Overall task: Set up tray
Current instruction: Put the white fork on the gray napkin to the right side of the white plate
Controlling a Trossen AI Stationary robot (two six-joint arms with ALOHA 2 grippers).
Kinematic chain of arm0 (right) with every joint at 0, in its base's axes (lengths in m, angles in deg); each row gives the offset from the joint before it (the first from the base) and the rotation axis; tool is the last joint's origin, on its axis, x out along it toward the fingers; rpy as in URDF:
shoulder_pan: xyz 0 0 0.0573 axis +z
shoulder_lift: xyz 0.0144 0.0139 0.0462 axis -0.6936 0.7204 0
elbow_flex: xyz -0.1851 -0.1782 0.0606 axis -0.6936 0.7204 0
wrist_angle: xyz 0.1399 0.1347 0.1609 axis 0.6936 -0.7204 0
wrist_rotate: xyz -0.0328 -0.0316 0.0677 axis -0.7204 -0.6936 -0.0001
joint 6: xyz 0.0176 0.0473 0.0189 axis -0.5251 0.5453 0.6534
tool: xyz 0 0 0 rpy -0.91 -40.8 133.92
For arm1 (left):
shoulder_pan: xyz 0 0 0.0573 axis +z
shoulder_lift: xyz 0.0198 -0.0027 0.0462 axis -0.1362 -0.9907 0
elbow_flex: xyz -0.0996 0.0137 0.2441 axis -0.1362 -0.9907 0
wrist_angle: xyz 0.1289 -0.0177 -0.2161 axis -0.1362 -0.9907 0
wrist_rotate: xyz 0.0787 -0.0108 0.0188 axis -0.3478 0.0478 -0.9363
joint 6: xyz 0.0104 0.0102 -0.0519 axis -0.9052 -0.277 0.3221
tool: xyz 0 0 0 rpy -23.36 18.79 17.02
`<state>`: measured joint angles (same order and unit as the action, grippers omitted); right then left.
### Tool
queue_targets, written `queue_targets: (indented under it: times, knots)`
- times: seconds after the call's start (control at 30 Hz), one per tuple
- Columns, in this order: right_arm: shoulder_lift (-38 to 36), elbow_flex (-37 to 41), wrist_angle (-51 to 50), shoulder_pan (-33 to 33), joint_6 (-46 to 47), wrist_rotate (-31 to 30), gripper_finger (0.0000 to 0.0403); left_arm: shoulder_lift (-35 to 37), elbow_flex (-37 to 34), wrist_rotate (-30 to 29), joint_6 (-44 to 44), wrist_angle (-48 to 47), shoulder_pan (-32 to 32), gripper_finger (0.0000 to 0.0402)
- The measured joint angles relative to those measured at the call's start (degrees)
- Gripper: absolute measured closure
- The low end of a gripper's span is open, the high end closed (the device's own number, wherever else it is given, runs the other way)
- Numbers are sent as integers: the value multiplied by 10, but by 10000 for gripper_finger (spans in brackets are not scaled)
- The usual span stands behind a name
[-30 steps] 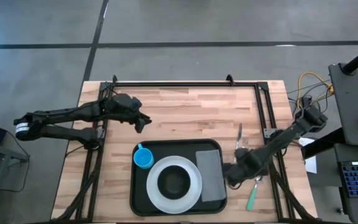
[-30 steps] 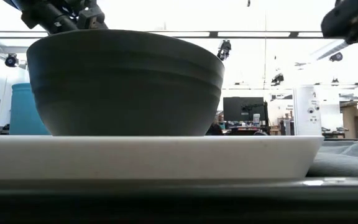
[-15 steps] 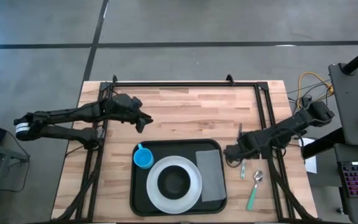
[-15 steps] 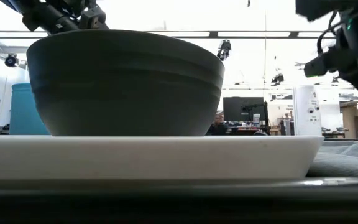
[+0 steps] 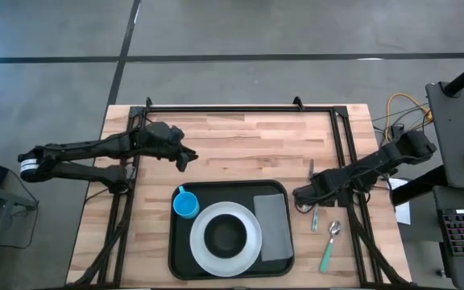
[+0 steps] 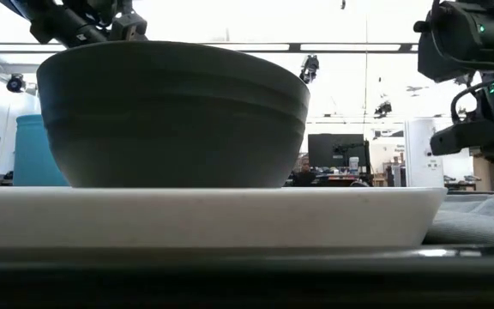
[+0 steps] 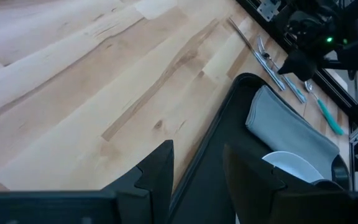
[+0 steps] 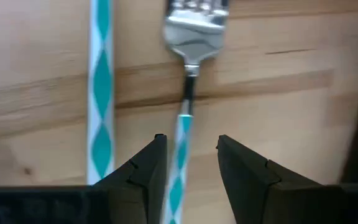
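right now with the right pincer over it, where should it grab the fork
Grip the fork on its slim teal-and-white handle just behind the metal head, coming straight down from above. It lies flat on the wood table, and the right pincer is open with its fingers already either side of the handle.

Overhead camera straight down on whole table; low camera at tabletop level, close against bowl (image 6: 174, 112) on plate (image 6: 204, 215); left wrist looks obliquely across tray (image 7: 216, 155) corner; right wrist hangs close above fork (image 8: 188, 62).
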<state>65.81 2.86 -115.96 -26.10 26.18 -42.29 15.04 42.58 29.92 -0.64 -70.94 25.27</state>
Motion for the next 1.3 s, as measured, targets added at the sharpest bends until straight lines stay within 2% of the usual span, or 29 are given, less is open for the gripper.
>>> queue_targets:
  times: [0.17,0.3,0.5,0.6,0.73,0.9,1.07,1.3]
  knots:
    - [2,19,38,-1,1,-22,293,-3,0,0,0,1,0,282]
    - [-3,44,72,-1,12,-17,325,-3,0,0,0,1,0,282]
    - [-14,47,75,-1,13,-29,378,-3,0,0,0,2,0,282]
    - [-23,44,72,-1,13,-35,386,-3,0,0,5,2,0,282]
    - [-33,10,14,5,16,-71,386,-3,0,0,11,2,0,282]
    - [-34,-88,-74,37,43,-116,387,-3,-1,0,24,2,0,282]
    - [-5,-151,-3,36,-18,-117,388,-5,-1,0,24,2,0,282]
    - [97,-191,171,29,-67,-114,389,-5,-1,-2,20,7,0,282]
